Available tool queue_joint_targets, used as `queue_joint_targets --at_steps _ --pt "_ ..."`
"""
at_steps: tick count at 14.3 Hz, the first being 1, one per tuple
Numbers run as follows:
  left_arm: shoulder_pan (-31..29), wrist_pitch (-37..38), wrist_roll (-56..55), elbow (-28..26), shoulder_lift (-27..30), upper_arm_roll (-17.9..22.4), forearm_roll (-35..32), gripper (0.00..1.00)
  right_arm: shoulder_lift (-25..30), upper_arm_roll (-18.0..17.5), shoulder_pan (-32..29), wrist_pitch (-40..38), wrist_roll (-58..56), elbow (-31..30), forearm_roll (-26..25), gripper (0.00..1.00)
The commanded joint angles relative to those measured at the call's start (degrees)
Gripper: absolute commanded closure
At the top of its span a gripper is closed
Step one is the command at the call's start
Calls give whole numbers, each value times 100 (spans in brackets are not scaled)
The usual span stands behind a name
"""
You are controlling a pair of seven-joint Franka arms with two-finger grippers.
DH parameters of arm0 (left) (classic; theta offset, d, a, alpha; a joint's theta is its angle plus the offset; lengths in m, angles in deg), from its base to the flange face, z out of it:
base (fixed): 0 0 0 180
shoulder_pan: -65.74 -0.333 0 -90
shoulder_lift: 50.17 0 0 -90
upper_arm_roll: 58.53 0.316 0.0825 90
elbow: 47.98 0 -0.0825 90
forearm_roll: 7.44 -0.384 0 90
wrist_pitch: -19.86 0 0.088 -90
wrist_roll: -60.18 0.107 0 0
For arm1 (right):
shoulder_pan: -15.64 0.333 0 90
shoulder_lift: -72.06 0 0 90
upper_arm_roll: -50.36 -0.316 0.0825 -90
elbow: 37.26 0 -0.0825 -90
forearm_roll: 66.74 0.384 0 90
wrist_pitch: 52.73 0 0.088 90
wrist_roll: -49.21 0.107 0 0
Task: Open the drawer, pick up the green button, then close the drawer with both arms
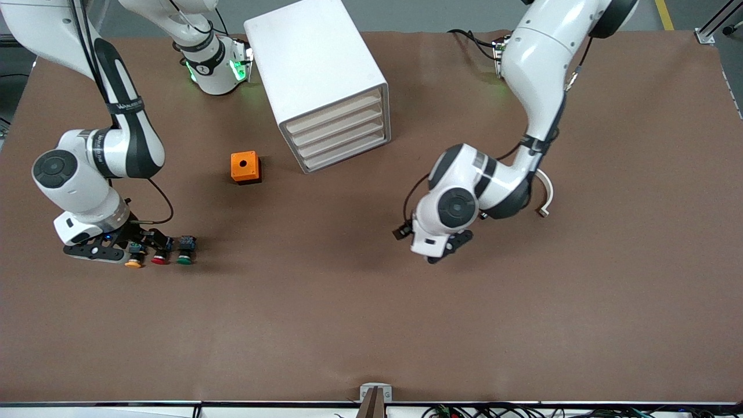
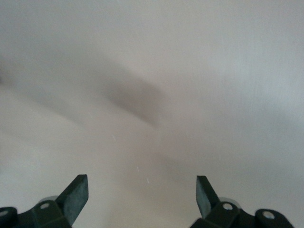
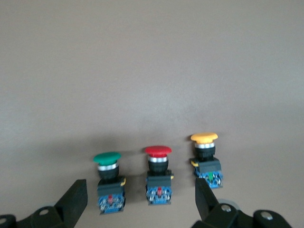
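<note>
Right wrist view: green button (image 3: 109,178) stands on the table (image 3: 152,71) just before the spread right gripper (image 3: 141,199), beside the red button (image 3: 158,174). Left gripper (image 2: 142,197), fingers apart, hangs over bare table; the drawer (image 1: 342,140) is closed, its contents hidden.

An orange box (image 1: 245,166) with a hole on top is sitting near the cabinet's (image 1: 316,75) front, while red (image 3: 158,173) and yellow (image 3: 206,159) buttons are lying side by side.
</note>
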Motion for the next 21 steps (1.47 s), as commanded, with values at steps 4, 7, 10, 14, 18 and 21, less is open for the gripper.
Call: queue_joint_targets --at_steps 4,7,10,14,18,21 --pt "-475 955 372 33 672 -60 -336 0 379 -76 -254 -1658 -1188 1002 906 0" --pt "-870 1412 926 33 1049 -51 -425 0 537 -94 -228 -2695 -1065 1573 906 0" --pt "-1344 2123 2023 15 1629 -51 -477 0 713 -102 -210 -3627 -881 2092 906 0" --pt "-1898 2995 3352 -46 2280 -51 -556 0 907 -120 -132 -4875 -468 2952 897 0" --pt "-2294 3110 4072 -625 2956 -86 -969 0 1108 -120 -114 -5599 -511 3552 853 0" --pt "-2584 3110 4855 -977 3343 -42 -987 0 1398 -111 -52 -5617 -546 3552 827 0"
